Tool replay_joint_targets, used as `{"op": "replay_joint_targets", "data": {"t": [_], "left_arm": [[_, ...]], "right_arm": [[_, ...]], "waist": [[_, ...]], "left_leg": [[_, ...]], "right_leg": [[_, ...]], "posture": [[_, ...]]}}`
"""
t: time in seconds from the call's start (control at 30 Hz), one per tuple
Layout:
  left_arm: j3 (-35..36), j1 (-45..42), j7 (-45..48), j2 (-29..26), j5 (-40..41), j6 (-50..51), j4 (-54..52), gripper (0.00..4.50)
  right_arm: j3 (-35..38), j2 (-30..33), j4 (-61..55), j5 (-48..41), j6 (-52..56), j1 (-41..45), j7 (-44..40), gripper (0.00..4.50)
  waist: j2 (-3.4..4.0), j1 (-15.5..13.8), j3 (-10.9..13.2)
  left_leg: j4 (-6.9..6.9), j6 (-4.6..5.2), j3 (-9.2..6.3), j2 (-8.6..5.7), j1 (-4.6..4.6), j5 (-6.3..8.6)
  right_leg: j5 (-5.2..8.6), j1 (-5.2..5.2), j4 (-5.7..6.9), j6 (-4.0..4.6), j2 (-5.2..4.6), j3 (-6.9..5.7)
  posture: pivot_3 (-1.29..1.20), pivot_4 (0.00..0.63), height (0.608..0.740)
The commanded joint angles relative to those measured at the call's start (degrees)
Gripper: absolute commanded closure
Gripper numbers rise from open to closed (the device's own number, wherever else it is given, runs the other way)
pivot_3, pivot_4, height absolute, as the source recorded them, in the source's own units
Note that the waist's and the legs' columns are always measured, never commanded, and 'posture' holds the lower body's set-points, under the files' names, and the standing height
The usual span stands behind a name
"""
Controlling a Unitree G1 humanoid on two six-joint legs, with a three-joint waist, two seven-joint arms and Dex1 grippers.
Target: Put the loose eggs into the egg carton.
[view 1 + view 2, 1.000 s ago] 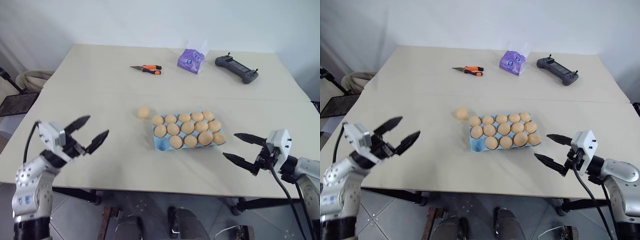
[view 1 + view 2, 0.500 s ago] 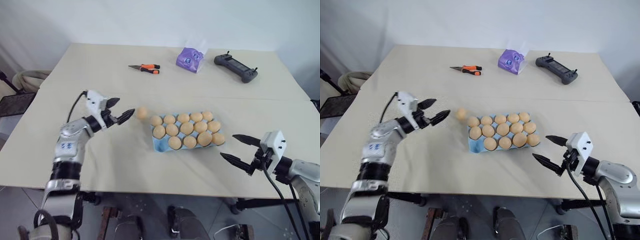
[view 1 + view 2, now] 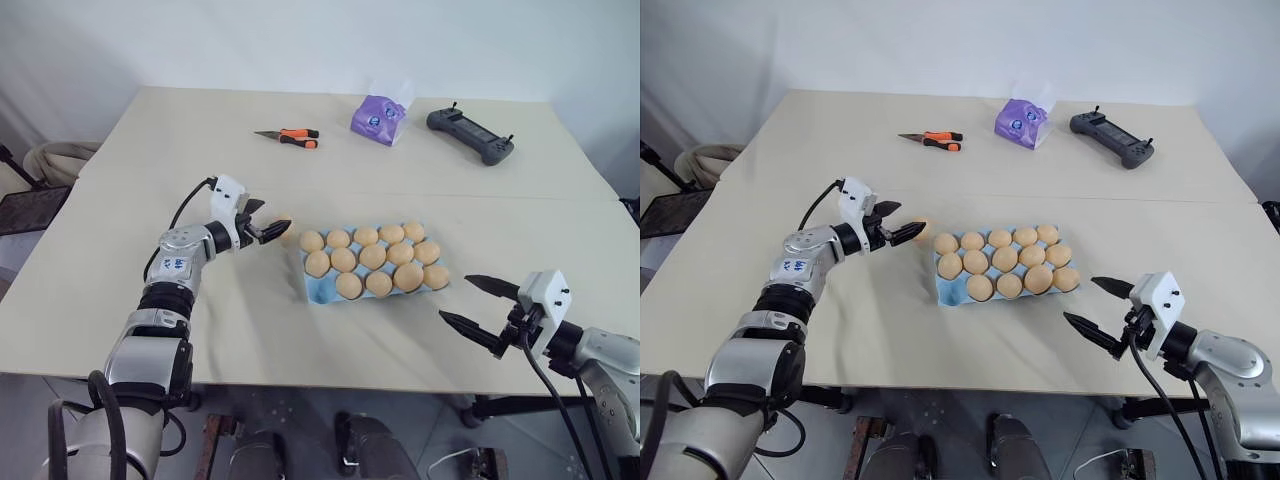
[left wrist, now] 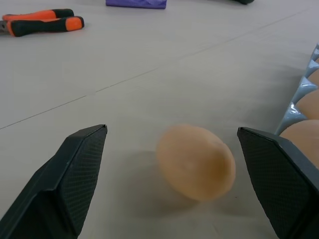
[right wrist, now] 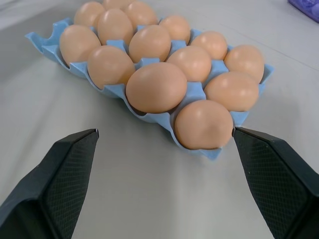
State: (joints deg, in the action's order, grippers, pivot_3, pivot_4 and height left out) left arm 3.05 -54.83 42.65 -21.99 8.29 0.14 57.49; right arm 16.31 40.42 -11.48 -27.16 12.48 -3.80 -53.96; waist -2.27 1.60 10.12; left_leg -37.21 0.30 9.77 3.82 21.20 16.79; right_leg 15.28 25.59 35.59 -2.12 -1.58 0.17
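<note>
Left gripper (image 4: 169, 164) stood wide open, its two black fingers (image 4: 70, 184) flanking the single loose egg (image 4: 196, 162) without touching it. That egg lay on the table (image 3: 200, 160) just left of the egg carton (image 3: 318, 290), close to the carton's far-left corner. Carton, light blue, sat near the middle of the table; every cup but one in it held an egg, and the free cup, at the near-left corner, could be picked out from the head views and from the right wrist view. Right gripper (image 3: 478, 312) hung open and empty, to the right of the carton and nearer the table's near edge, apart from everything.

Farther out, along the far side of the table: orange-handled pliers (image 3: 287, 137), a purple bag (image 3: 380, 115) and a dark handheld controller (image 3: 472, 135). None lay near the work.

Judged risks from this position:
- Egg is round and free on a smooth top; if one finger met it before the other, it would likely roll toward or against the carton's scalloped edge.
- Right-hand finger sat close to the carton wall; closing could snag the rim and shift the tray.
- Too firm a squeeze could crack the shell; too light, and it could slip on the lift.
- Only one cup is free to take it.
</note>
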Motion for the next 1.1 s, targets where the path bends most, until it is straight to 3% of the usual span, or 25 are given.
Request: {"op": "replay_joint_targets", "data": {"t": [0.03,0.27,0.37,0.57,0.7,0.83,1.1], "left_arm": [[-0.4,-3.3,-1.1,0.7,-1.8,-1.3,3.1,0.04],[-1.2,-6.5,-4.4,1.6,-5.1,-0.4,9.6,0.04],[-1.2,-7.2,-5.0,1.9,-5.9,-0.7,11.0,0.64],[-0.7,-7.0,-4.1,2.0,-5.7,-2.5,10.7,2.49],[0.1,-6.0,-1.6,0.8,-4.6,-4.3,8.1,2.49],[1.4,-3.2,4.0,-1.4,-1.9,-3.5,0.6,2.49],[-2.3,13.9,18.5,-4.9,8.6,15.6,-38.1,2.49]], "right_arm": [[1.5,0.1,-1.8,-0.8,-0.3,0.0,0.6,0.0],[1.3,0.2,-2.1,-0.7,-0.1,0.1,1.0,0.0],[1.3,0.3,-2.2,-0.7,0.0,0.1,1.2,0.0],[1.4,0.5,-2.5,-0.6,0.3,0.0,1.5,0.0],[1.9,0.6,-2.8,-0.7,0.2,-0.6,1.5,0.0],[2.6,0.7,-3.0,-0.8,0.1,-1.5,1.5,0.0],[2.3,0.6,-2.2,-0.7,0.0,-1.2,1.1,0.0]], "waist": [[0.0,-0.1,0.0],[-0.01,0.0,0.0],[-0.01,0.0,0.0],[-0.02,0.0,0.0],[-0.02,0.0,0.0],[-0.02,0.1,0.0],[-0.01,0.0,0.0]], "left_leg": [[0.0,0.0,0.0,0.0,0.0,0.0],[0.01,-0.02,-0.01,-0.03,-0.01,0.0],[-0.01,-0.02,-0.02,-0.04,0.0,0.0],[-0.01,-0.02,-0.01,-0.04,0.0,0.0],[-0.02,-0.03,-0.01,-0.04,0.0,-0.01],[-0.01,-0.06,0.02,-0.03,-0.01,-0.01],[-0.16,-0.19,0.06,0.08,-0.05,-0.09]], "right_leg": [[0.0,0.0,0.0,0.0,0.0,-0.01],[0.0,0.0,0.01,0.0,0.04,-0.03],[0.0,0.01,0.02,0.0,0.04,-0.04],[0.0,0.01,0.04,0.0,0.04,-0.03],[0.0,0.01,0.05,0.0,0.04,-0.05],[0.0,0.01,0.08,0.0,0.06,-0.03],[0.03,0.01,0.3,0.03,0.05,0.04]], "posture": [[0.0,0.15,0.74],[0.0,0.15,0.74],[0.0,0.15,0.74],[0.0,0.15,0.74],[0.0,0.15,0.74],[0.0,0.15,0.74],[0.0,0.15,0.74]]}}
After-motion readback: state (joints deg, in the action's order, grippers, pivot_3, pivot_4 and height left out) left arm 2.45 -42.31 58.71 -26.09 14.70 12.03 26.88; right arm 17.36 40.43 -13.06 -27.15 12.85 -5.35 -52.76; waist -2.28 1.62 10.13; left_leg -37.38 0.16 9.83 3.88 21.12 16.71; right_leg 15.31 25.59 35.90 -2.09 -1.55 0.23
